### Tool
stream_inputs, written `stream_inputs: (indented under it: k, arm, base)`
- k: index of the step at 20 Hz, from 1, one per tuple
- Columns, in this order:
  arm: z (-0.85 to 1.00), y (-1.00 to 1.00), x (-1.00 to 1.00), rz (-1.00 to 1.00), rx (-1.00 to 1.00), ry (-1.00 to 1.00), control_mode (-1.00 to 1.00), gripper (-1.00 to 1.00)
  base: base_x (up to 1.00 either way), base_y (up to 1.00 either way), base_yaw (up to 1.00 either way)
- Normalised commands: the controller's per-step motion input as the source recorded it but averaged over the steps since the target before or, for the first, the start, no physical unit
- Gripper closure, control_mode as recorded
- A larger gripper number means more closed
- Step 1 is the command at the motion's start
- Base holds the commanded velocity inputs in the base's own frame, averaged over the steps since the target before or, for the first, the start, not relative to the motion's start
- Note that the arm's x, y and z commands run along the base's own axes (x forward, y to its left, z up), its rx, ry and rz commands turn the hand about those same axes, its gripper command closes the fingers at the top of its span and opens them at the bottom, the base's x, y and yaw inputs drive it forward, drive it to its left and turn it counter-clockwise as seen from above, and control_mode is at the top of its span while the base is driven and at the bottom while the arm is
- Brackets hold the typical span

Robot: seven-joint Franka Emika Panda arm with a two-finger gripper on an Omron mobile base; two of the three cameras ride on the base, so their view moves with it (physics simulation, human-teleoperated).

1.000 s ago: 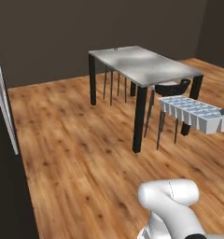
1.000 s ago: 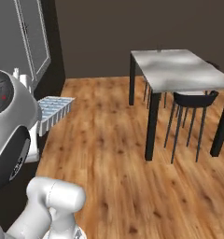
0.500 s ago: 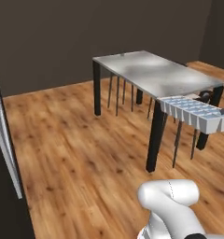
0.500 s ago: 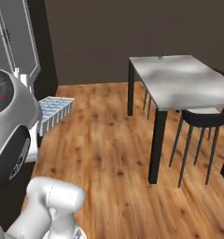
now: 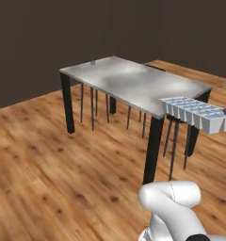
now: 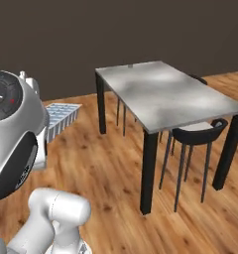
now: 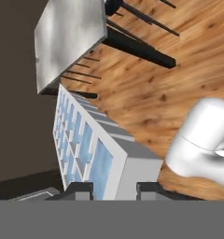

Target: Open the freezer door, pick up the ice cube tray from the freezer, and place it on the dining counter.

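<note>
My gripper point(image 7: 115, 189) is shut on one end of the ice cube tray point(image 7: 86, 140), a white tray with two rows of pale blue cells that stretches away from the fingers. The tray point(image 5: 195, 113) hangs level in the air at the right of the left base view, just in front of the near corner of the dining counter point(image 5: 129, 80). In the right base view the tray point(image 6: 61, 116) sticks out from behind the arm, left of the dining counter point(image 6: 160, 92). The counter point(image 7: 69, 37) lies beyond the tray's far end. The freezer and the freezer door are out of view.
A dark chair point(image 6: 198, 134) is tucked under the counter's near right side. Thin stool legs point(image 5: 93, 108) stand beneath the counter. Wooden floor point(image 5: 53, 164) spreads in front, and a dark wall point(image 6: 116, 34) runs behind.
The whole picture has shifted as the base turned: the counter now sits larger and more central, and the grey door at the edge has left the frame. The tray stays in the grip.
</note>
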Motion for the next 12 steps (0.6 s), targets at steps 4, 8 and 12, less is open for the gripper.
stream_inputs:
  k: [4, 8, 12]
  arm:
    - [0.0, 0.0, 0.0, 0.0, 0.0, 0.0, 1.0, 1.0]
    - [0.0, 0.0, 0.0, 0.0, 0.0, 0.0, 1.0, 1.0]
    - [0.0, 0.0, 0.0, 0.0, 0.0, 0.0, 1.0, 1.0]
  base:
    - [0.94, 0.24, -0.52]
    - [0.93, 0.4, -0.54]
    - [0.94, 0.48, -0.54]
